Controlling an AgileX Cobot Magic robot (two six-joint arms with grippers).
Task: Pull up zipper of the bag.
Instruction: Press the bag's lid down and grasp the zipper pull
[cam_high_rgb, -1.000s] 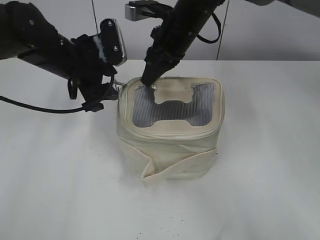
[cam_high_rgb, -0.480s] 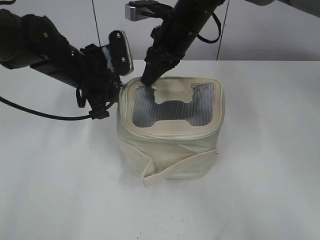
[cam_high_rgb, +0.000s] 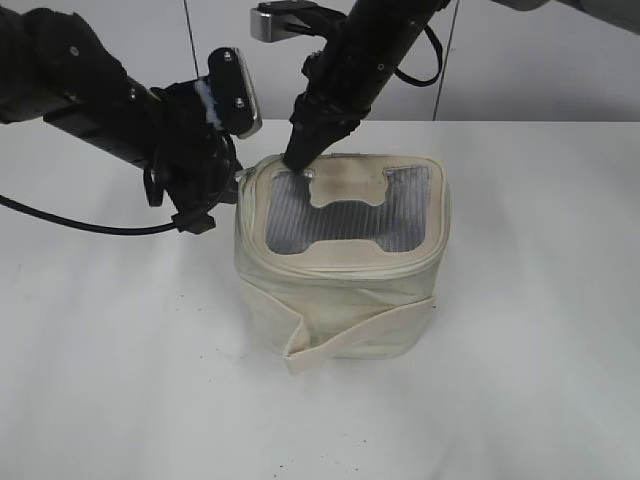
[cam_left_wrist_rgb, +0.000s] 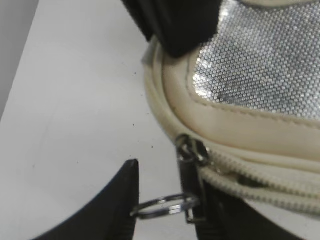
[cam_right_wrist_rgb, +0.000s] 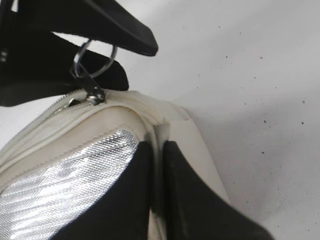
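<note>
The cream bag (cam_high_rgb: 340, 290) stands upright on the white table, grey window top facing up. The zipper track (cam_left_wrist_rgb: 250, 175) runs under its top rim. Its silver slider (cam_left_wrist_rgb: 192, 147) sits at the bag's back left corner (cam_high_rgb: 241, 176). My left gripper (cam_left_wrist_rgb: 160, 197) is closed on the slider's ring pull (cam_left_wrist_rgb: 165, 206), which spans the gap between its two fingers; the ring also shows in the right wrist view (cam_right_wrist_rgb: 95, 52). My right gripper (cam_right_wrist_rgb: 157, 150) comes down from above (cam_high_rgb: 297, 160) and is shut, pinching the bag's cream rim at that same corner.
The white table (cam_high_rgb: 520, 380) surrounds the bag. A wide cream strap (cam_high_rgb: 350, 330) wraps the bag's lower front. A black cable (cam_high_rgb: 70, 220) trails from the left arm over the table at the left.
My left gripper shifted slightly at the bag's back left corner and came down slightly. The right gripper and the bag have stayed in place.
</note>
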